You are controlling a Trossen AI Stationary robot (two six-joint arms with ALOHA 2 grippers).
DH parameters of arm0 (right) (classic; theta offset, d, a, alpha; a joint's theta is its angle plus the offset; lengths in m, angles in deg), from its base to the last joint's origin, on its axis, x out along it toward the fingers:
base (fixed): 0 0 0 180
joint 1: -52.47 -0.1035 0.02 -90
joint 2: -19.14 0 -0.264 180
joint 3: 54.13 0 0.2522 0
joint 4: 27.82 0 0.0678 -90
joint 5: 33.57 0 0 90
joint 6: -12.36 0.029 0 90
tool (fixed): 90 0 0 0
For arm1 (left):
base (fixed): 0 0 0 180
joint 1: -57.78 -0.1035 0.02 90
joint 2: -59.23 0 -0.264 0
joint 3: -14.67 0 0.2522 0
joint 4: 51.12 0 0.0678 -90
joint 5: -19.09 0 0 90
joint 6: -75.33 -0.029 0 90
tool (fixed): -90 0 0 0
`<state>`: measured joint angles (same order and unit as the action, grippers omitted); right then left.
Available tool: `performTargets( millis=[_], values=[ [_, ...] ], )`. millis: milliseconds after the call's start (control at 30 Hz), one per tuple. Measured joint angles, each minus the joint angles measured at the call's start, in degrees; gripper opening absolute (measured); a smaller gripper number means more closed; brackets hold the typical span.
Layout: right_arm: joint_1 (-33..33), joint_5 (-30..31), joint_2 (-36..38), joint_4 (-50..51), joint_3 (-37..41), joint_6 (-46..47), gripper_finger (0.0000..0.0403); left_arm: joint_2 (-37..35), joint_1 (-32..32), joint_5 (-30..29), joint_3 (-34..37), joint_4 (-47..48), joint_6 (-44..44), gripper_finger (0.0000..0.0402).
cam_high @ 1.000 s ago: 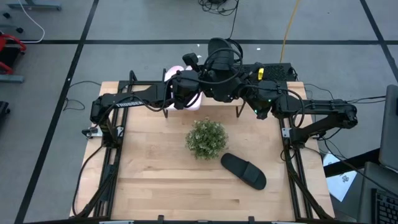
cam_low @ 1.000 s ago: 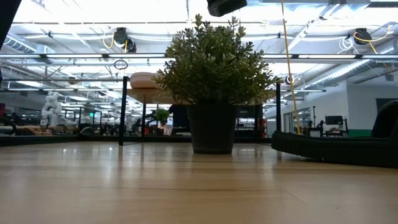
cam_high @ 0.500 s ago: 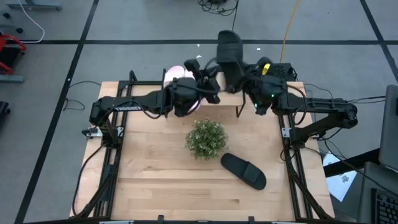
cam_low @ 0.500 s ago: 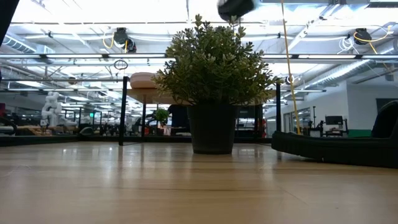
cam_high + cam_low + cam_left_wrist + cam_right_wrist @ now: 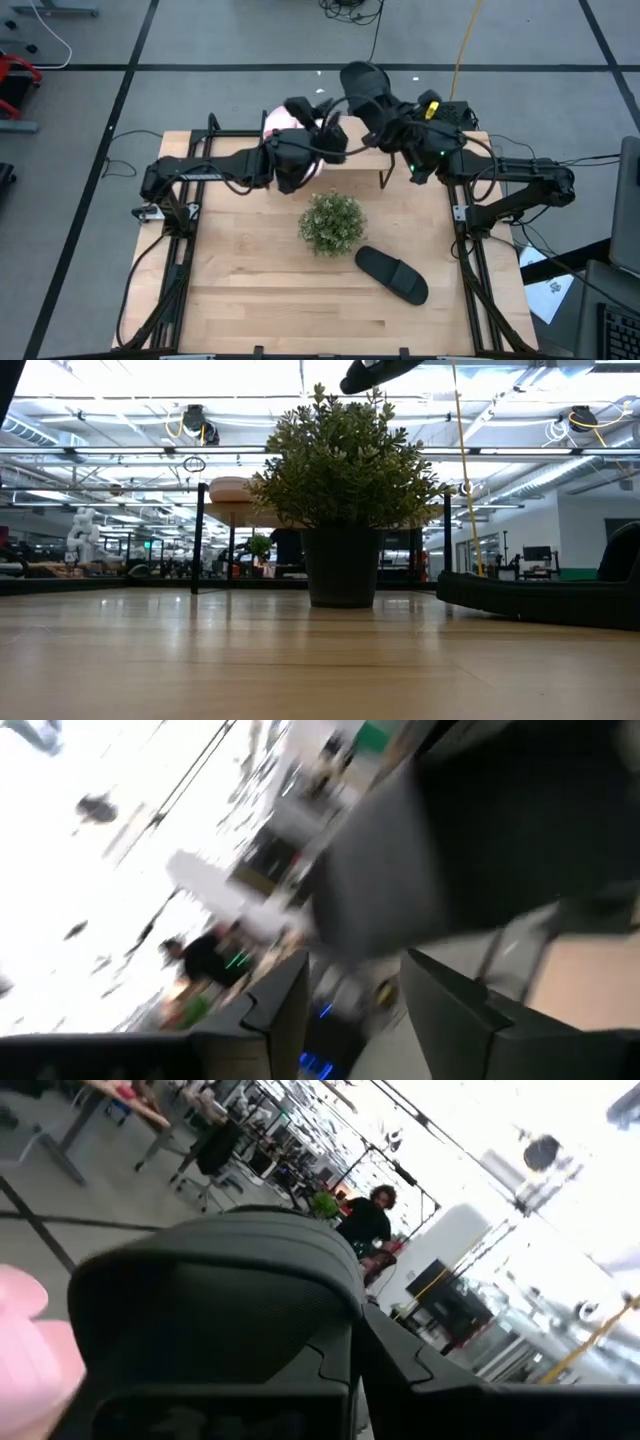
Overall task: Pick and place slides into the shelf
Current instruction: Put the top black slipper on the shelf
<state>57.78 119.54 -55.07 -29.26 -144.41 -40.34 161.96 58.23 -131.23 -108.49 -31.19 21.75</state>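
Left tool [image 5: 322,128] now off the right tool's [image 5: 385,112] black slide [image 5: 362,86].

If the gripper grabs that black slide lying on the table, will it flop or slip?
The black slide on the table looks moulded and matte, so it probably holds its shape and slips little. It lies flat and long, so it is unlikely to roll. It likely weighs little: the right gripper holds its twin aloft.

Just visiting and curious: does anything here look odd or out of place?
One black slide lies alone, askew beside the plant. Another black slide hangs in the air, clamped in the right gripper, above the shelf.
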Motion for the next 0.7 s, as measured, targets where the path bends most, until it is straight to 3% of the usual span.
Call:
performTargets(
  millis=[100, 233, 533, 700],
  values=[
    [0.2, 0.2, 0.0, 0.7, 0.0, 5.9, 0.0000, -1.1, -0.5, -8.5, 0.0, 0.9, -1.7, 0.0179],
    [1.4, -0.1, 0.0, 5.6, 0.0, 18.0, 0.0000, -3.5, -2.2, -14.1, 0.0, 8.2, 3.2, 0.0181],
    [5.9, -0.1, -1.6, 18.0, 0.0, 45.8, 0.0000, -9.0, -5.1, -14.8, 0.0, 32.0, 27.4, 0.0182],
    [7.1, 0.1, -5.2, 19.0, 0.0, 50.0, 0.0000, -10.5, -5.9, -13.8, -0.1, 41.1, 36.2, 0.0182]
  ],
)
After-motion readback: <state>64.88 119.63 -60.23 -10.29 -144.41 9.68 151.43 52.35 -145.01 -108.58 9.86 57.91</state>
